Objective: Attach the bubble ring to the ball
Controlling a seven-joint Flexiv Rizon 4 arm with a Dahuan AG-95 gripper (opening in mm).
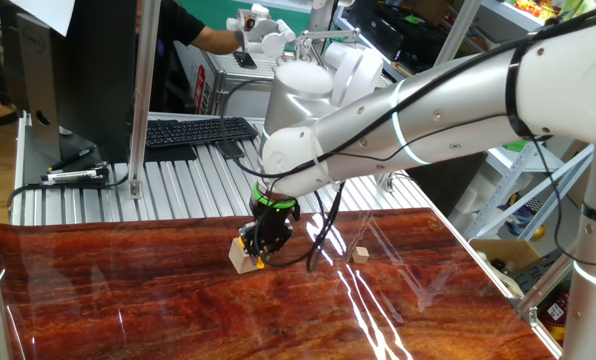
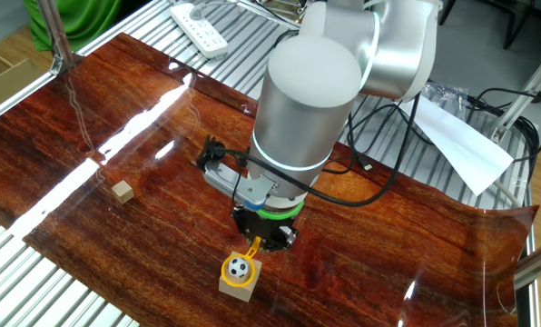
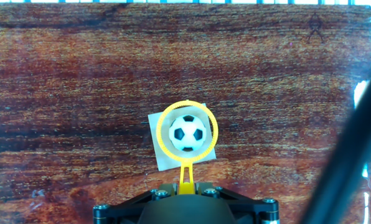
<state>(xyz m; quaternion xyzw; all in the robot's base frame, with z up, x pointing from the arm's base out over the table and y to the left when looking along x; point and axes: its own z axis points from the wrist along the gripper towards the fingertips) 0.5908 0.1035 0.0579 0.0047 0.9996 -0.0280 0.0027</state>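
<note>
The bubble ring [image 3: 187, 109] is a yellow-orange loop with a short handle. My gripper [image 3: 186, 185] is shut on the handle at the bottom of the hand view. The loop encircles the ball [image 3: 188, 132], a white ball with black patches that sits on top of a light wooden cube [image 3: 162, 155]. In the other fixed view the ring [image 2: 240, 278] lies around the ball [image 2: 239, 267] on the cube [image 2: 238, 288], just below my gripper [image 2: 256, 242]. In the one fixed view my gripper [image 1: 259, 252] hides the ball; only the cube [image 1: 240, 258] and a bit of yellow show.
A small plain tan cube [image 2: 122, 190] lies apart on the wooden table [image 2: 152, 127]; it also shows in the one fixed view [image 1: 360, 255]. A keyboard [image 1: 198, 131] and monitor stand on the metal slats behind. A black cable [image 3: 341, 155] crosses the right of the hand view.
</note>
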